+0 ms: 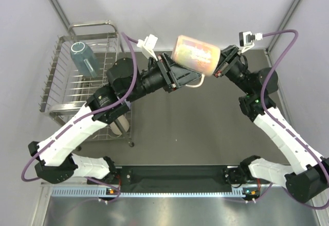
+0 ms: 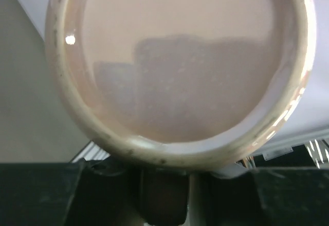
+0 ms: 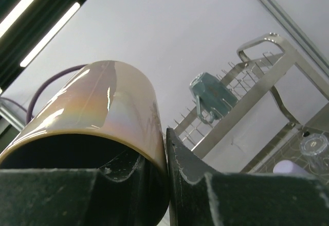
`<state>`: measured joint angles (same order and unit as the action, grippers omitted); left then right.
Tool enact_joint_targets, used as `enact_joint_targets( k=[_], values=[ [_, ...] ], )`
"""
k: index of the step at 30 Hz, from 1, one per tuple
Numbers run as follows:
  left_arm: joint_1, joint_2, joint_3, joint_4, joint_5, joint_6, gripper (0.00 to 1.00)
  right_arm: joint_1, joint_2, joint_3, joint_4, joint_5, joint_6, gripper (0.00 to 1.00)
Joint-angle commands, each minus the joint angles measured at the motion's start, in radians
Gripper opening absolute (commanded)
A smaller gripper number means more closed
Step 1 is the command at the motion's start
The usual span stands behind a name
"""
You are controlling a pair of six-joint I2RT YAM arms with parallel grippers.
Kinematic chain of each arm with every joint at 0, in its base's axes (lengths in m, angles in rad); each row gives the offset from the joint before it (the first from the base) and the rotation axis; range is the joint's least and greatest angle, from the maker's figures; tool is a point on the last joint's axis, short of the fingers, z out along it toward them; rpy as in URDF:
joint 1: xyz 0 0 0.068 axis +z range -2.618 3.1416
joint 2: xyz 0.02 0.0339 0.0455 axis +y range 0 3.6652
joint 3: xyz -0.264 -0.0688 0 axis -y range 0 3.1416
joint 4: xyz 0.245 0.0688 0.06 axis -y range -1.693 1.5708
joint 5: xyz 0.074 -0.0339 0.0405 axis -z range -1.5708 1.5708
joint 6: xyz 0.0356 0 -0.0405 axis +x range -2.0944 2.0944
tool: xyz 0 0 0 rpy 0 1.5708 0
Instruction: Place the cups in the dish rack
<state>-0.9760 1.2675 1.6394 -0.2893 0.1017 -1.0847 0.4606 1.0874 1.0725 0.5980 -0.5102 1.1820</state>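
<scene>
A pink iridescent handled mug (image 1: pixel 195 54) hangs on its side high above the table between both arms. My right gripper (image 1: pixel 222 64) is shut on its rim, with one finger inside the mug and one outside on its wall (image 3: pixel 118 107). My left gripper (image 1: pixel 180 75) is at the mug's other end. In the left wrist view the mug's base (image 2: pixel 180 61) fills the frame, and the jaws stand close together with the handle (image 2: pixel 199 195) low between them. A teal-blue cup (image 1: pixel 85 56) lies in the wire dish rack (image 1: pixel 59 82) and also shows in the right wrist view (image 3: pixel 211 94).
A beige tumbler (image 1: pixel 119 125) lies under my left forearm at the rack's near right corner. In the right wrist view a clear glass (image 3: pixel 313 144) and a lavender tumbler (image 3: pixel 290 168) stand low at the right, below the rack's chrome frame (image 3: pixel 267 76). Grey walls close in on both sides.
</scene>
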Motion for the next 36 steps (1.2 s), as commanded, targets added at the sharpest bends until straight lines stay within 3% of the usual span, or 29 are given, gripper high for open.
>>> enact_joint_targets(
  k=[1, 2, 3, 7, 8, 10, 13, 14, 17, 21, 31, 36],
  values=[
    [0.005, 0.015, -0.006, 0.099, 0.024, -0.026, 0.29, 0.053, -0.047, 0.024, 0.108, 0.044, -0.031, 0.0],
    [0.005, 0.013, -0.004, 0.101, 0.027, -0.023, 0.19, 0.061, -0.047, 0.026, 0.105, 0.05, -0.044, 0.0],
    [0.008, 0.01, -0.001, 0.092, 0.021, -0.011, 0.0, 0.062, -0.047, 0.029, 0.1, 0.05, -0.047, 0.0],
    [0.007, -0.025, 0.02, 0.003, -0.078, 0.041, 0.0, 0.069, -0.053, 0.043, -0.002, 0.052, -0.084, 0.0],
    [0.007, -0.034, 0.036, -0.017, -0.092, 0.058, 0.0, 0.069, -0.067, 0.056, -0.045, 0.062, -0.119, 0.05],
    [0.007, -0.057, 0.066, -0.115, -0.173, 0.124, 0.0, 0.069, -0.083, 0.078, -0.156, 0.081, -0.171, 0.21],
    [0.007, -0.082, 0.148, -0.259, -0.307, 0.219, 0.0, 0.069, -0.122, 0.124, -0.396, 0.157, -0.268, 0.53],
    [0.007, -0.092, 0.175, -0.28, -0.365, 0.238, 0.0, 0.069, -0.13, 0.127, -0.487, 0.194, -0.31, 0.68],
    [0.007, -0.14, 0.198, -0.326, -0.466, 0.305, 0.0, 0.067, -0.152, 0.135, -0.61, 0.248, -0.384, 0.9],
    [0.007, -0.194, 0.212, -0.373, -0.575, 0.359, 0.0, 0.067, -0.164, 0.138, -0.72, 0.294, -0.443, 1.0],
    [0.007, -0.267, 0.299, -0.499, -0.747, 0.422, 0.0, 0.067, -0.159, 0.136, -0.787, 0.314, -0.502, 1.0],
    [0.007, -0.247, 0.451, -0.657, -0.836, 0.45, 0.0, 0.064, -0.146, 0.135, -0.797, 0.308, -0.501, 1.0]
  ],
)
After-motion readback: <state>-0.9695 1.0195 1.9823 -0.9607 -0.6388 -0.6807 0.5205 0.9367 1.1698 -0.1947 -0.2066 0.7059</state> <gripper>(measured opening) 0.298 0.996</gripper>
